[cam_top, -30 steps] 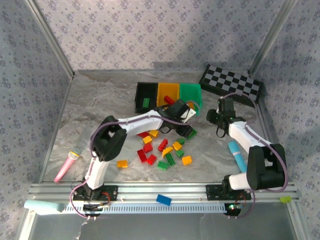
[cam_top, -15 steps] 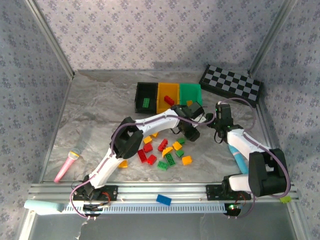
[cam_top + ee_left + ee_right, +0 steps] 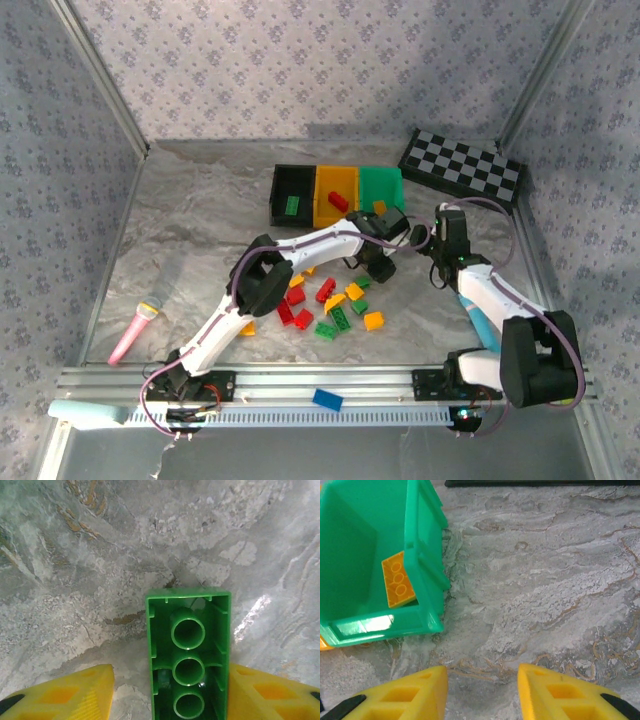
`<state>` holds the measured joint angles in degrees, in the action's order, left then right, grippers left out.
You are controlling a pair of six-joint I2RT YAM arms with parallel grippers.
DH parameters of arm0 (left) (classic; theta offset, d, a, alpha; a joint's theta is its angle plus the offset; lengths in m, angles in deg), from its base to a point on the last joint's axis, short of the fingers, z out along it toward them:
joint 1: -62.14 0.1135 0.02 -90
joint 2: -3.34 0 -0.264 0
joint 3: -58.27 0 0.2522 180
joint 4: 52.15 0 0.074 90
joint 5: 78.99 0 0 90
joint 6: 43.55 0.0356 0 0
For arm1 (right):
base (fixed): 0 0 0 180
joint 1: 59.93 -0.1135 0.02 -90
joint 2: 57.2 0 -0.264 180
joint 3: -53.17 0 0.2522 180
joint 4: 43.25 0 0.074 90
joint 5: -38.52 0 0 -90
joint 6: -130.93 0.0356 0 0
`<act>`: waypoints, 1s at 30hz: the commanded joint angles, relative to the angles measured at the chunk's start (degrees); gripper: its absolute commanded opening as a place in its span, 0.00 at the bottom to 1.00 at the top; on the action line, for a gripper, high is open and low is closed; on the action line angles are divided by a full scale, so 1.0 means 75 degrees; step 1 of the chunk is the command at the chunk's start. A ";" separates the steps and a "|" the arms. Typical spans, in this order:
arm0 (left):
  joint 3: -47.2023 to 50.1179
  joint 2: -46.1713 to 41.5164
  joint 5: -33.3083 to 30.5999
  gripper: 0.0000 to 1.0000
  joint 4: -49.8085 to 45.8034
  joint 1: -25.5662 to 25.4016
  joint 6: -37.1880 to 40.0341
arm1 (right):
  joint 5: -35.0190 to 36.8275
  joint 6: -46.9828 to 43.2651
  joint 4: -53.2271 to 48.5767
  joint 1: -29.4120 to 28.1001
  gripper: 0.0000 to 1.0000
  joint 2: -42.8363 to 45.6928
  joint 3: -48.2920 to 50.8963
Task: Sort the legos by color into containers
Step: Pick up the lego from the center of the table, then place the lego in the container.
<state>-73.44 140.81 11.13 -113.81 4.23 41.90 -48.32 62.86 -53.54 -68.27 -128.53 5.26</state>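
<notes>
A green lego (image 3: 189, 655) lies underside-up between my left gripper's yellow fingers (image 3: 80, 692); the right finger is against it and a gap stands on the left, so the left gripper (image 3: 170, 669) is open. From above, that gripper (image 3: 380, 266) sits at the right edge of the loose legos (image 3: 330, 300), which are red, orange and green. The containers stand in a row: black (image 3: 280, 190) with a green brick, yellow (image 3: 322, 188) with a red one, green (image 3: 395, 185) with an orange lego (image 3: 398, 580). My right gripper (image 3: 482, 672) is open over bare table right of the green container (image 3: 427, 555).
A checkered board (image 3: 462, 168) lies at the back right. A pink microphone (image 3: 135, 332) rests at the left. A light-blue object (image 3: 476, 312) lies under the right arm. A lone blue brick (image 3: 327, 399) sits on the front rail.
My left gripper has moved from the front of the bins down to the green lego beside the pile. The right arm has shifted slightly.
</notes>
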 commanded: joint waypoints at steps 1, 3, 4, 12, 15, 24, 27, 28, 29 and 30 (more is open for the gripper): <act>-0.0009 -0.0168 -0.0325 0.57 0.0115 -0.0064 -0.0096 | -0.0164 0.0219 0.0166 0.0109 0.43 0.0124 0.0150; -0.0261 0.0016 -0.0321 0.56 -0.0059 -0.0060 -0.0102 | -0.0165 0.0238 0.0168 0.0159 0.43 0.0116 0.0169; -0.0339 0.0083 -0.0282 0.56 -0.0078 -0.0060 -0.0098 | -0.0172 0.0251 0.0174 0.0173 0.43 0.0126 0.0170; -0.0114 -0.0025 -0.0309 0.42 0.0022 -0.0050 -0.0055 | -0.0163 0.0282 0.0223 0.0211 0.43 0.0136 0.0203; 0.0027 -0.0170 -0.0416 0.35 0.0056 0.0037 -0.0077 | -0.0156 0.0281 0.0236 0.0209 0.43 0.0159 0.0206; 0.0783 -0.1525 -0.0402 0.35 0.0545 0.0541 -0.0401 | -0.0188 0.0318 0.0286 0.0227 0.43 0.0098 0.0226; 0.1493 -0.2250 -0.0581 0.34 0.0857 0.0856 -0.0528 | -0.0228 0.0326 0.0305 0.0221 0.43 0.0084 0.0206; 0.1663 -0.2457 -0.0713 0.34 0.0911 0.0951 -0.0558 | -0.0233 0.0333 0.0315 0.0210 0.43 0.0080 0.0206; 0.1808 -0.2659 -0.0912 0.34 0.0914 0.1080 -0.0583 | -0.0234 0.0333 0.0313 0.0211 0.43 0.0077 0.0206; 0.1895 -0.2831 -0.1135 0.34 0.0873 0.1230 -0.0636 | -0.0239 0.0333 0.0312 0.0216 0.43 0.0066 0.0218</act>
<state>-60.57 125.66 7.21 -108.85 11.05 38.90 -49.41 64.50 -52.17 -67.02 -128.45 6.07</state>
